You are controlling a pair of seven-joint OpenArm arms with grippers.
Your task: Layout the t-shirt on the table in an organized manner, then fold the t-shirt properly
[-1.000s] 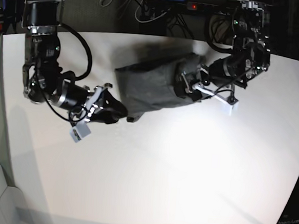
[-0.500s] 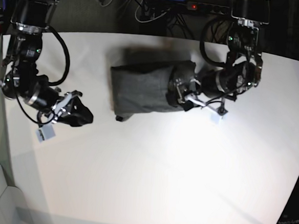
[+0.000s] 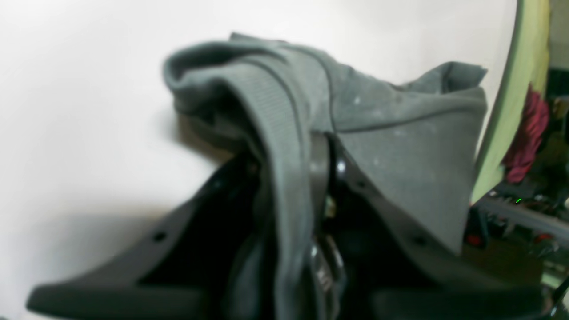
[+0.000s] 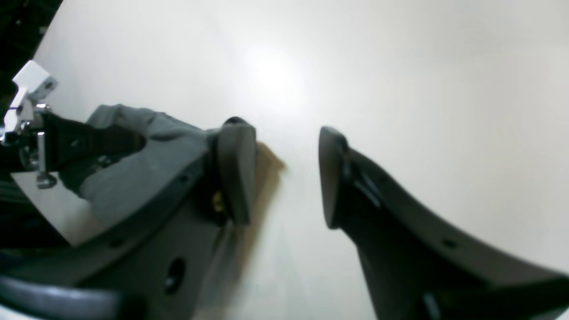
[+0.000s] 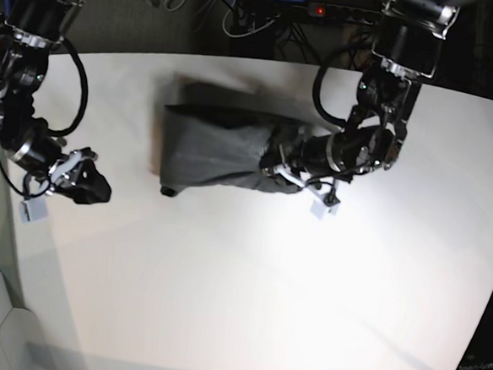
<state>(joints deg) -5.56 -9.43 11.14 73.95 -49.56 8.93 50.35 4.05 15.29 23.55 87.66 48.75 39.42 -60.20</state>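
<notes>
A: Start at the left tool (image 5: 275, 166). What is it doing?

B: It is clamped on the t-shirt (image 5: 219, 153). In the left wrist view a ribbed band of the dark grey cloth (image 3: 284, 133) runs straight down between the two black fingers, which stand close together with the fabric pinched in the gap.

A: And in the base view?

B: The same arm reaches in from that view's right, its tip buried in the shirt's right end. A small white block hangs just below the wrist.

A: The right tool (image 4: 284, 173)?

B: Its fingers stand apart with nothing between them; through the gap only the bare white surface (image 4: 400, 89) shows. In the base view the right tool (image 5: 90, 187) sits near the left edge, well away from the garment.

A: Where does the shirt lie?

B: On the surface (image 5: 248, 287), towards the far side and a little left of centre. It is bunched into a rough, elongated mass, wider at its left end and narrowing towards the gripping arm. From the right wrist camera it appears at the left, partly hidden behind one finger.

A: Anything beyond the edge?

B: Cables (image 5: 241, 19) lie on the dark floor at the far side.
</notes>
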